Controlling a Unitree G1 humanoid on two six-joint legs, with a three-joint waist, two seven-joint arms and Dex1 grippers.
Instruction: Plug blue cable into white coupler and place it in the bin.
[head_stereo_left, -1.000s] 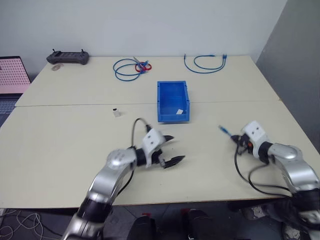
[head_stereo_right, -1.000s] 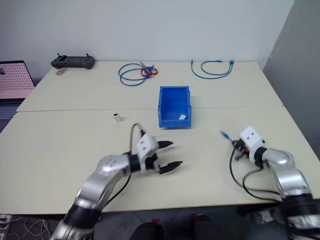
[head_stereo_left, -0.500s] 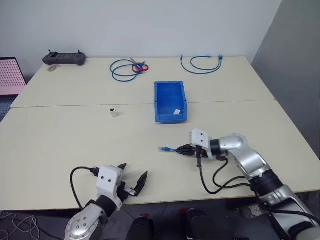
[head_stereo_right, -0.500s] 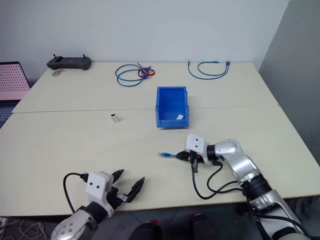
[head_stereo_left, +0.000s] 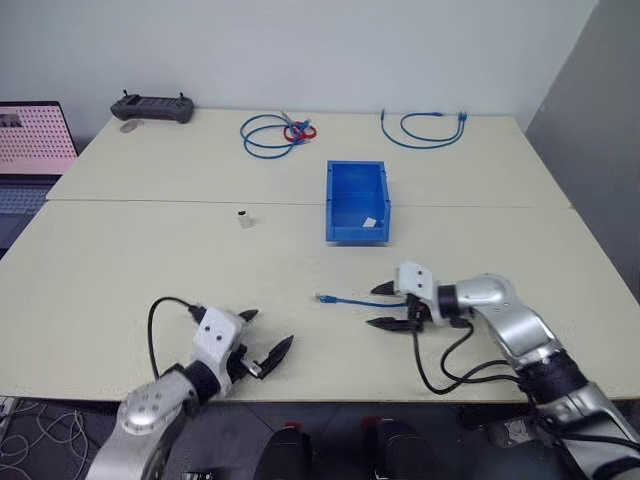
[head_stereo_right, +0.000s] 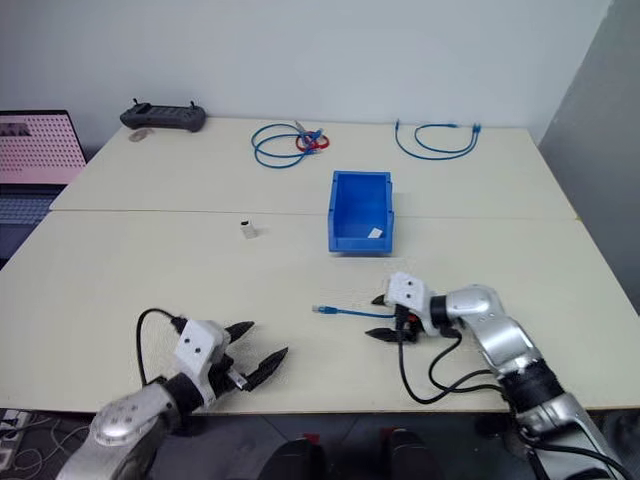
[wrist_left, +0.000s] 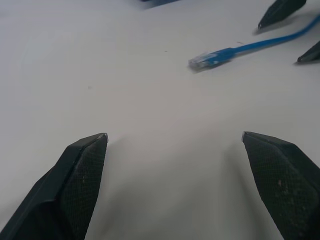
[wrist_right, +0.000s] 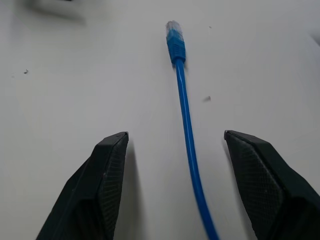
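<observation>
A: From the head views, where does the blue cable (head_stereo_left: 346, 299) sit?

B: Flat on the table (head_stereo_left: 140, 255), nearly straight, between the two arms. One end runs in between the spread fingers of the right gripper (head_stereo_left: 385, 306); the other plug points toward the left gripper (head_stereo_left: 266, 340). I judge the right jaws are apart with the cable lying loose, nothing clamped. The left gripper hovers near the table's front edge, fingers wide and holding nothing.

A: And the rest of the task?

B: The white coupler (head_stereo_left: 243, 216) stands alone, well apart from both grippers, beside the seam between the table halves. The bin (head_stereo_left: 356, 200) sits behind the cable, with a small pale scrap inside. So plugging is not yet begun; the cable lies within both arms' reach, probably so each can take a part.

A: What does the left wrist view add?

B: It looks along its own open fingers (wrist_left: 75, 175) over bare table at the cable's clear-tipped plug, with the tips of the other gripper's fingers flanking the cable further along.

A: And the right wrist view?

B: It shows what the head views leave doubtful: the cable passes midway between the two pads (wrist_right: 105, 170), touching neither, plug at the far end.
</observation>
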